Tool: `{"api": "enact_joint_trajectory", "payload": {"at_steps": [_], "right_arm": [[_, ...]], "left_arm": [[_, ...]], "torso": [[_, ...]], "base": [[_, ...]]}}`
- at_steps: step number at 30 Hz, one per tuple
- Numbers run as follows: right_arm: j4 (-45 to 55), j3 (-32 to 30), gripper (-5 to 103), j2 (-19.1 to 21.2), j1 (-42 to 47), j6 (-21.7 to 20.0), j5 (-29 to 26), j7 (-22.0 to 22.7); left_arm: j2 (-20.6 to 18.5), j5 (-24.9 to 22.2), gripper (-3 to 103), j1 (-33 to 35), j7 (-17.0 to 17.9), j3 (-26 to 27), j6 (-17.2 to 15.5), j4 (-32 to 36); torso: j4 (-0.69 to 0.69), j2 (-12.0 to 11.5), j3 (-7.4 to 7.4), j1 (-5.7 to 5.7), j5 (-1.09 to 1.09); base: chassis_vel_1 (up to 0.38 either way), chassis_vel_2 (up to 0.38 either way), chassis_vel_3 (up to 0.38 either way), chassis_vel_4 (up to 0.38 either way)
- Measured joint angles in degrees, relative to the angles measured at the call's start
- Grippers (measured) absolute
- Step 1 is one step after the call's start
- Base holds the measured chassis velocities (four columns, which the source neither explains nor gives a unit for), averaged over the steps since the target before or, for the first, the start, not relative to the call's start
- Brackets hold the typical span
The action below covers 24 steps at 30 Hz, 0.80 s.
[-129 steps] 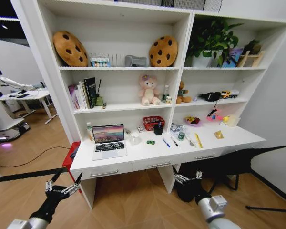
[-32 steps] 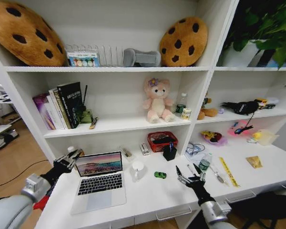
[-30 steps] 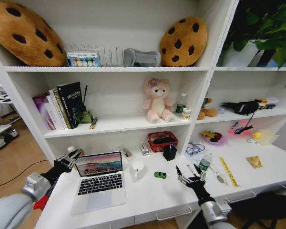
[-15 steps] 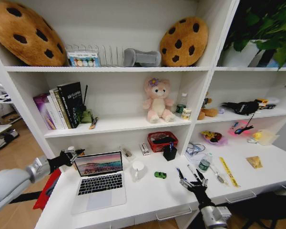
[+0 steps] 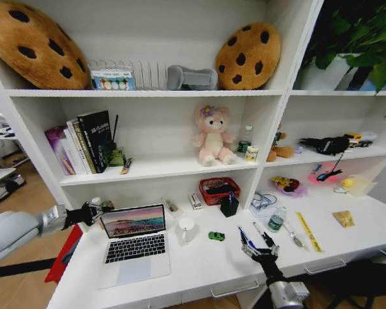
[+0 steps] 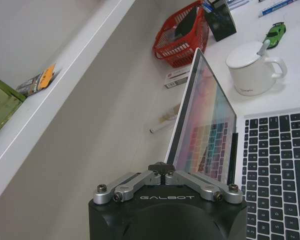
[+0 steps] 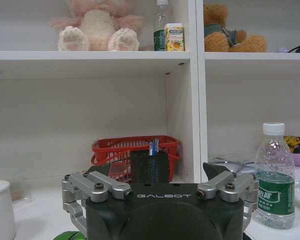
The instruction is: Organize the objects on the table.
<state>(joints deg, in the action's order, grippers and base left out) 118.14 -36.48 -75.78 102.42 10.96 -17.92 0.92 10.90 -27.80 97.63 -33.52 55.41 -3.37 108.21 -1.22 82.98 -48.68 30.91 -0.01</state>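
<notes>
The silver laptop [image 5: 134,244] stands open on the left of the white table [image 5: 199,267]. My left gripper [image 5: 94,210] hovers shut beside the screen's upper left corner; the left wrist view shows the screen [image 6: 205,125] edge-on just ahead of that gripper [image 6: 162,167]. The green toy car [image 5: 216,236] sits mid-table. My right gripper [image 5: 257,243] is open just above the table, right of the car. A pen [image 5: 257,227] lies just beyond its fingers. The right wrist view has the gripper [image 7: 157,172] facing the black pen holder [image 7: 149,165].
A white mug [image 5: 186,228] stands between laptop and car. A red basket [image 5: 219,190] and black pen holder [image 5: 229,206] sit at the back. A water bottle [image 5: 276,221] and a yellow ruler [image 5: 307,230] lie right of my right gripper. Shelves hang low overhead.
Since 4.3 s ago the robot has moved up close to the table. In the last second my left arm swung outward, gripper staying by the laptop's corner; my right gripper drew back slightly.
</notes>
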Motion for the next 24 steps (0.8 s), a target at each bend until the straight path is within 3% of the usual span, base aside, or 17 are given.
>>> {"api": "enact_joint_trajectory", "payload": {"at_steps": [6, 11, 12, 13, 15, 18, 21, 22, 24], "right_arm": [[-0.55, -0.38, 100, -0.65, 0.81, 0.94, 0.18, -0.4], [-1.05, -0.66, 100, -0.99, 1.05, 1.34, 0.24, -0.53], [-1.14, -0.72, 100, -0.98, 1.0, 1.36, 0.22, -0.53], [-1.14, -0.72, 100, -0.98, 1.0, 1.36, 0.22, -0.53], [-1.15, -0.75, 100, -0.71, 0.73, 1.35, 0.05, -0.52], [-1.14, -0.75, 100, -0.51, 0.47, 1.28, -0.09, -0.48], [-1.12, -0.66, 100, 0.08, -0.2, 0.8, -0.4, -0.2], [-1.12, -0.66, 100, 0.08, -0.2, 0.8, -0.4, -0.2], [-0.86, -0.6, 100, 0.43, -0.41, 0.38, -0.77, 0.04]], "left_arm": [[-2.37, -0.47, 0, 0.11, -2.38, -0.11, -0.64, -0.49], [-3.55, 0.4, 0, 0.23, -8.05, 0.67, -0.36, -1.3], [-3.6, 0.82, 0, 0.29, -10.64, 1.1, 0.08, -1.35], [-3.6, 0.82, 0, 0.29, -10.64, 1.1, 0.08, -1.35], [-3.14, 1.8, 0, 0.53, -16.11, 1.6, 1.78, -1.0], [-2.45, 2.47, 0, 0.69, -19.16, 1.87, 3.1, -0.31], [-0.43, 5.19, 0, 1.16, -27.33, 2.22, 6.37, 1.78], [-0.43, 5.19, 0, 1.16, -27.33, 2.22, 6.37, 1.78], [1.67, 9.89, 0, 1.84, -32.04, 2.22, 8.62, 3.96]], "torso": [[-0.02, 0.0, 0.0, 0.0, 0.01], [-0.01, 0.0, 0.0, 0.0, 0.02], [-0.01, 0.0, 0.0, 0.0, 0.02], [-0.01, 0.0, 0.0, 0.0, 0.02], [0.0, 0.0, 0.0, 0.0, -0.01], [0.0, 0.0, 0.0, 0.0, 0.0], [0.0, 0.0, 0.0, 0.0, 0.0], [0.0, 0.0, 0.0, 0.0, 0.0], [0.0, 0.0, 0.0, 0.0, 0.01]], "base": [[0.0, 0.0, 0.0, 0.0], [0.0, 0.0, 0.0, 0.0], [0.0, 0.0, 0.0, 0.0], [0.0, 0.0, 0.0, 0.0], [0.0, 0.0, 0.0, 0.0], [0.0, 0.0, 0.0, 0.0], [0.0, 0.0, 0.0, 0.0], [0.0, 0.0, 0.0, 0.0], [0.0, 0.0, 0.0, 0.0]]}}
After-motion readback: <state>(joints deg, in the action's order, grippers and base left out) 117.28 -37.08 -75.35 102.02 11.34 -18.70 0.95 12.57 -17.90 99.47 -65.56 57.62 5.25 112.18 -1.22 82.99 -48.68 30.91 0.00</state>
